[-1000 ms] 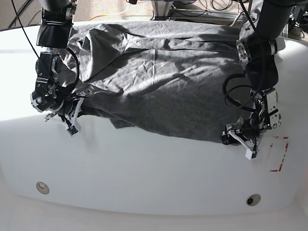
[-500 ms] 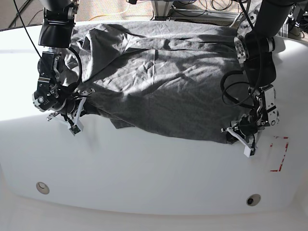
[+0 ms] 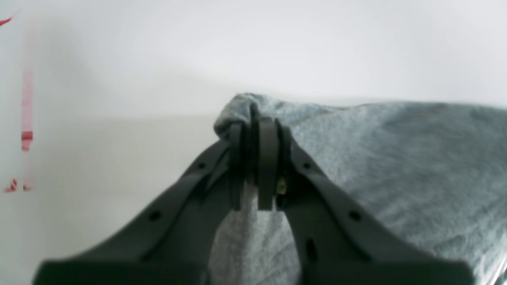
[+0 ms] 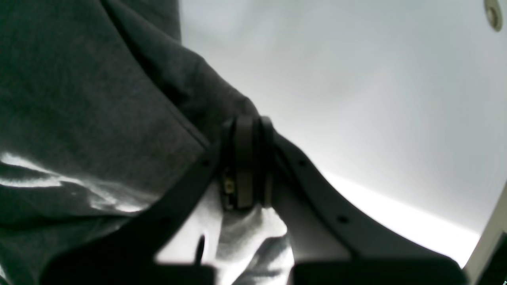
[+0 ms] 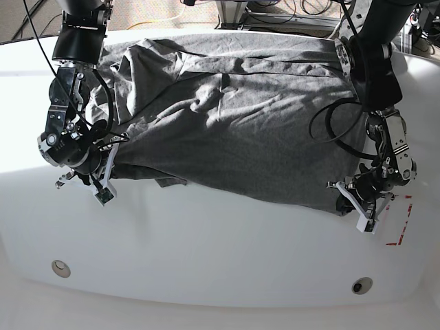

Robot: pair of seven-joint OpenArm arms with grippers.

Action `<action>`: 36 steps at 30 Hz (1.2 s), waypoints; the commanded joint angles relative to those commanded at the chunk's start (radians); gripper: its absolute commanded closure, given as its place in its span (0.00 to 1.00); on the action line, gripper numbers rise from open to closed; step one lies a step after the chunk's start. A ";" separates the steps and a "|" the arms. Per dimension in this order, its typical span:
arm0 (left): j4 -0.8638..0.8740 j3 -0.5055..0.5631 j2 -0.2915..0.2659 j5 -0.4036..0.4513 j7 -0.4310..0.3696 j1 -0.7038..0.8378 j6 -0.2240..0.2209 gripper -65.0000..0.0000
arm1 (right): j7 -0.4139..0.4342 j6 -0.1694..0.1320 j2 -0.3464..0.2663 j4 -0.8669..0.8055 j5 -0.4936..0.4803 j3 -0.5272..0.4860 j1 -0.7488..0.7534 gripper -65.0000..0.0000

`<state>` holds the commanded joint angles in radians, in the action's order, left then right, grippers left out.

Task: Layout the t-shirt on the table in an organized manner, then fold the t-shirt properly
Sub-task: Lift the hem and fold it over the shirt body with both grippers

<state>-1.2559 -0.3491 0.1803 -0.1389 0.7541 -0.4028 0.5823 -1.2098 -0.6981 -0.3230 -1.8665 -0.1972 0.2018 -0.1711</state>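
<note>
Both grippers pinching t-shirt hem corners on the table.

Going left to right in the base view, we see the right gripper point(image 5: 103, 180) with jaws pressed together on a bunched fold near the table's point(image 5: 206, 254) left edge; the t-shirt point(image 5: 240, 124) spreads wrinkled across the far half of the tabletop; the left gripper point(image 5: 357, 206) has jaws clamped on the hem corner, beside the red tape mark point(image 5: 400, 223) near the right edge.

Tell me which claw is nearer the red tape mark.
Left. The left claw sits just beside the red tape mark; the right claw is across the table.
</note>
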 joint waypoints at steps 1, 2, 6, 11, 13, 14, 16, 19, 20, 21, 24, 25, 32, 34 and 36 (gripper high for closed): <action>-0.026 -0.011 0.000 0.000 0.014 0.011 0.000 0.95 | -0.009 0.000 0.000 -0.025 0.000 0.000 0.008 1.00; -0.054 -0.021 0.000 0.000 0.032 0.023 0.000 0.95 | -0.021 0.000 0.000 -0.049 0.000 0.000 0.015 1.00; -0.130 -0.052 0.003 0.000 0.097 0.046 0.002 0.95 | -0.063 0.000 0.000 -0.109 0.000 0.000 0.046 1.00; -0.232 -0.095 0.006 0.002 0.146 0.109 0.052 0.95 | -0.063 0.000 -0.003 -0.120 0.000 0.020 0.112 1.00; -0.258 -0.100 0.006 0.003 0.158 0.126 0.080 0.95 | -0.063 0.000 -0.002 -0.120 -0.005 0.040 0.126 1.00; -0.282 -0.100 0.011 0.005 0.176 0.143 0.095 0.95 | -0.063 0.000 0.000 -0.120 -0.009 0.052 0.135 1.00; -0.325 -0.100 0.028 0.003 0.222 0.172 0.116 0.95 | -0.063 0.000 0.000 -0.120 -0.009 0.063 0.152 1.00; -0.384 -0.101 0.032 0.003 0.279 0.204 0.116 0.95 | -0.063 0.000 0.000 -0.121 -0.009 0.063 0.170 1.00; -0.400 -0.101 0.032 0.003 0.290 0.213 0.116 0.95 | -0.063 0.000 0.000 -0.121 -0.008 0.064 0.175 1.00; -0.416 -0.106 0.032 0.003 0.299 0.229 0.116 0.95 | -0.063 0.000 0.000 -0.121 -0.006 0.064 0.180 1.00; -0.476 -0.123 0.031 0.003 0.308 0.301 0.116 0.95 | -0.063 0.000 0.000 -0.123 -0.008 0.064 0.203 1.00; -0.485 -0.126 0.031 0.003 0.308 0.315 0.116 0.94 | -0.063 0.000 0.000 -0.124 -0.006 0.064 0.206 1.00; -0.525 -0.126 0.031 0.003 0.308 0.439 0.116 0.94 | -0.063 0.000 0.000 -0.126 -0.002 0.064 0.226 0.92; -0.525 -0.126 0.031 0.003 0.308 0.470 0.116 0.94 | -0.063 0.000 0.000 -0.126 -0.002 0.064 0.227 0.78; -0.525 -0.126 0.031 0.003 0.308 0.485 0.116 0.94 | -0.063 0.000 0.006 -0.126 0.000 0.064 0.226 0.64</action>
<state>-1.7806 -0.4749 0.2110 -0.1358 1.0625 0.0821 0.6981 -1.2727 -0.6981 -0.3168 -1.9924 -0.1972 0.2662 0.0545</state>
